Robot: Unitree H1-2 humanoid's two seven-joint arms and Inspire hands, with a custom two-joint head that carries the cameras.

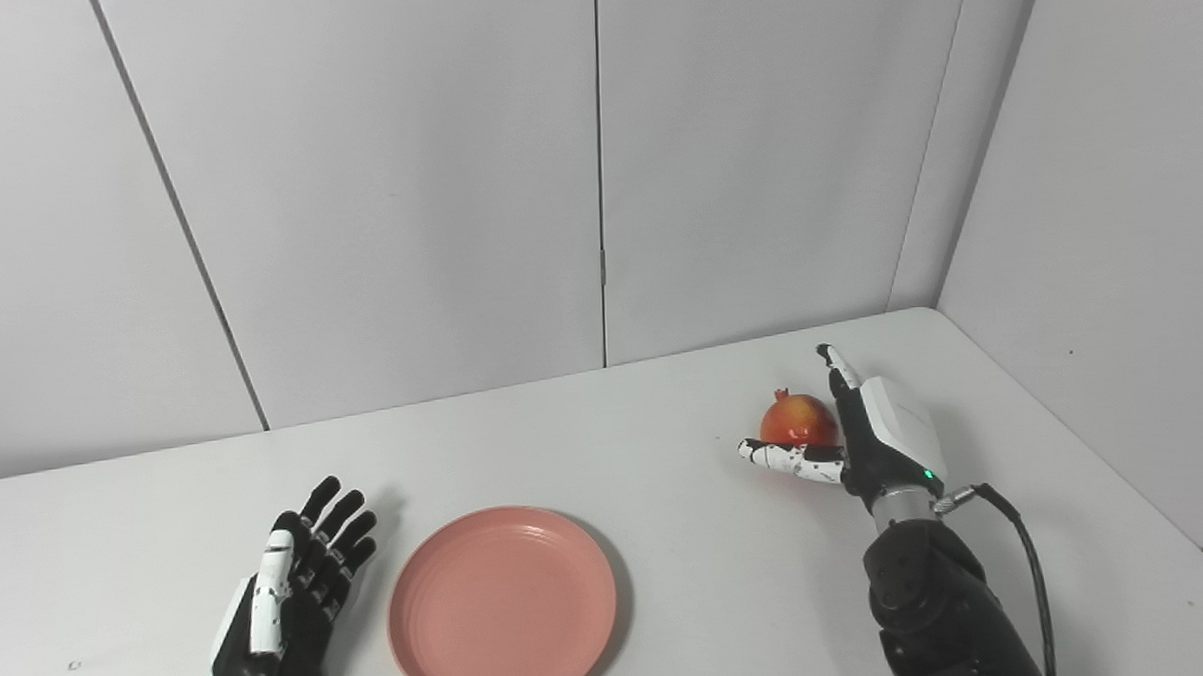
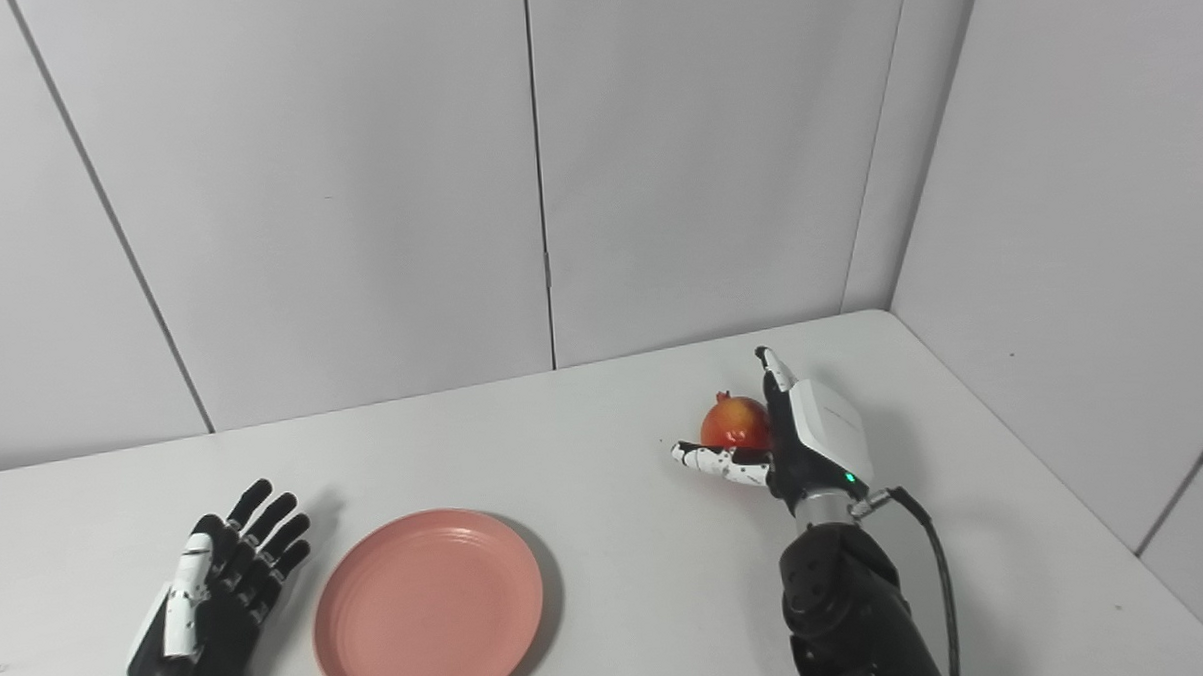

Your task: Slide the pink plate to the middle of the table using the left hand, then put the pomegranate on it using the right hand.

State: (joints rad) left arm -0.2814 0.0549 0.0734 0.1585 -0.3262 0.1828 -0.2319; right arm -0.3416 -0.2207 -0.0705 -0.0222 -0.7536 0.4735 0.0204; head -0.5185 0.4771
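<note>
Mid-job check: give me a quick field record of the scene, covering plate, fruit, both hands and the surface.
plate: pink plate flat on the table, near the front edge, nothing on it
fruit: pomegranate to the right of the plate, farther back
left hand: left hand open, beside the plate's left rim, not touching it
right hand: right hand open, cupped against the pomegranate, thumb in front of it
surface: white table
</note>
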